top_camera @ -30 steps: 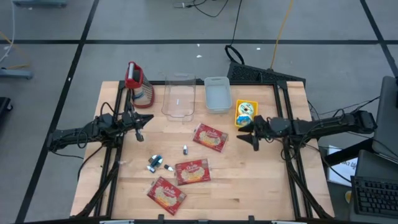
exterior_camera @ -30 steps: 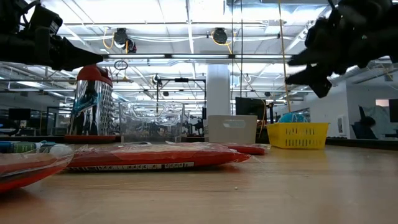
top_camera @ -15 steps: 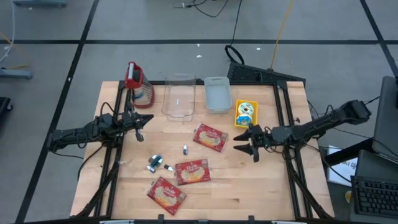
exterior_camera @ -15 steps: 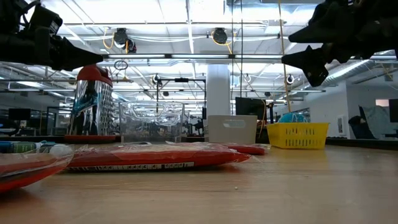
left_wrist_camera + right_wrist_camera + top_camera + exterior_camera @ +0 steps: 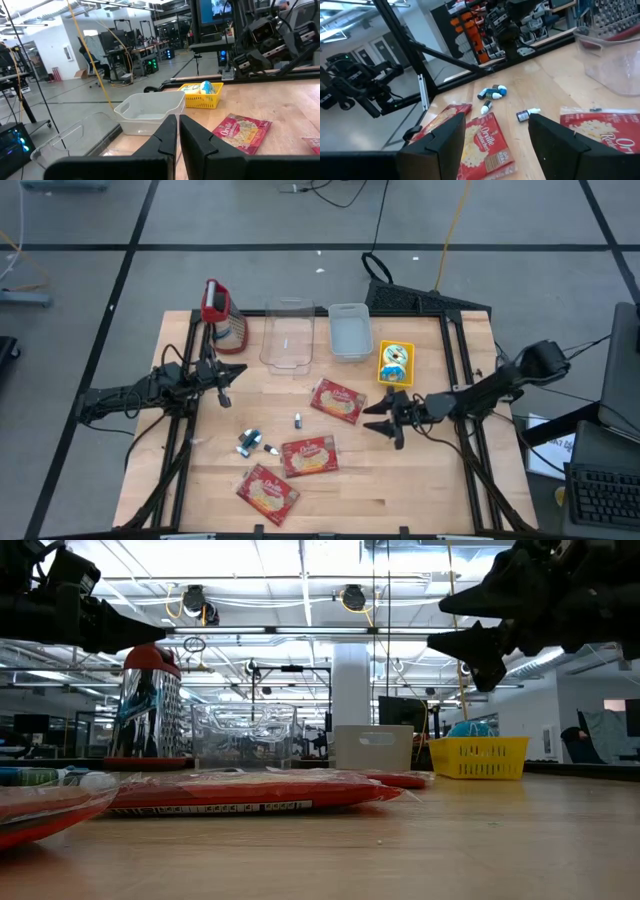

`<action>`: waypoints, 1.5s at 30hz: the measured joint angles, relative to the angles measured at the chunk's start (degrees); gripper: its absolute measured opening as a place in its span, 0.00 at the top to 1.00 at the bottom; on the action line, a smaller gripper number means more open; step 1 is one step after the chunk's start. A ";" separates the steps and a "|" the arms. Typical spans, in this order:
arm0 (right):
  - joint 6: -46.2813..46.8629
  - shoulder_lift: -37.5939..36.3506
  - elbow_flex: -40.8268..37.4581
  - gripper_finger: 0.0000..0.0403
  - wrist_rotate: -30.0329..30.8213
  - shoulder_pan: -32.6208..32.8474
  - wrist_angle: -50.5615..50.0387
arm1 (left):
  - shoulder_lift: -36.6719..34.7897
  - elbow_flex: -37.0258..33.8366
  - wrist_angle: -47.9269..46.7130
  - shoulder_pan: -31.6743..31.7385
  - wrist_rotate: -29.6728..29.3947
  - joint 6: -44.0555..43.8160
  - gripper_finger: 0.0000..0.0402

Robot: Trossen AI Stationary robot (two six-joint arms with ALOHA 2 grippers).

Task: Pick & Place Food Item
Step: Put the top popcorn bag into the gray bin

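Note:
Three red popcorn packets lie flat on the wooden table: one near the middle (image 5: pixel 337 400), one nearer the front (image 5: pixel 308 456), one at the front left (image 5: pixel 268 490). My right gripper (image 5: pixel 377 419) is open and empty, hovering above the table just right of the middle packet; its wrist view (image 5: pixel 492 131) looks down on the packets (image 5: pixel 482 144). My left gripper (image 5: pixel 236 370) is shut and empty, hovering over the table's left part, near the grater; its fingers show closed in the left wrist view (image 5: pixel 175 127).
A clear container (image 5: pixel 288 335), a pale tub (image 5: pixel 349 332) and a yellow basket (image 5: pixel 396 361) stand along the far side. A red-topped grater (image 5: pixel 222 315) stands at the far left. Small bottles (image 5: pixel 250 442) and a vial (image 5: pixel 298 420) lie between the packets.
My right gripper has moved toward the table's left and near edges, away from the yellow basket and up beside the middle popcorn packet, staying open.

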 joint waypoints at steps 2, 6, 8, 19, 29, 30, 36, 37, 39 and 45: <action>-0.10 2.30 0.04 0.48 -0.02 0.00 2.49 | 0.01 -0.01 0.00 0.00 0.00 0.00 0.94; -0.15 6.12 0.58 0.48 -0.07 0.00 5.45 | 0.01 -0.01 -0.01 -0.01 0.00 0.00 0.94; -1.45 7.78 1.72 0.48 -0.15 0.01 5.37 | 0.01 -0.01 -0.01 -0.01 0.00 -0.01 0.94; -14.26 11.56 18.19 0.48 6.01 1.11 -39.17 | 0.01 0.00 0.01 0.00 0.00 -0.01 0.94; -31.91 11.56 20.80 0.48 7.26 1.14 -54.54 | 0.00 -0.01 0.01 0.00 0.00 0.00 0.94; -33.40 11.56 20.80 0.48 7.26 1.12 -54.60 | 0.01 0.00 0.01 0.01 0.00 0.00 0.94; -39.86 12.28 20.80 0.48 7.30 0.18 -52.67 | 0.00 0.00 0.01 0.01 0.00 -0.01 0.94; -40.55 12.81 20.82 0.48 7.29 -0.06 -52.39 | 0.01 -0.01 0.01 0.01 0.00 -0.01 0.94; -41.24 14.23 20.80 0.48 7.27 -0.22 -51.85 | 0.00 0.00 0.01 0.01 0.00 0.00 0.94; -41.81 19.73 20.98 0.48 10.66 -0.24 -46.03 | -0.01 -0.01 -0.01 0.01 0.00 0.00 0.94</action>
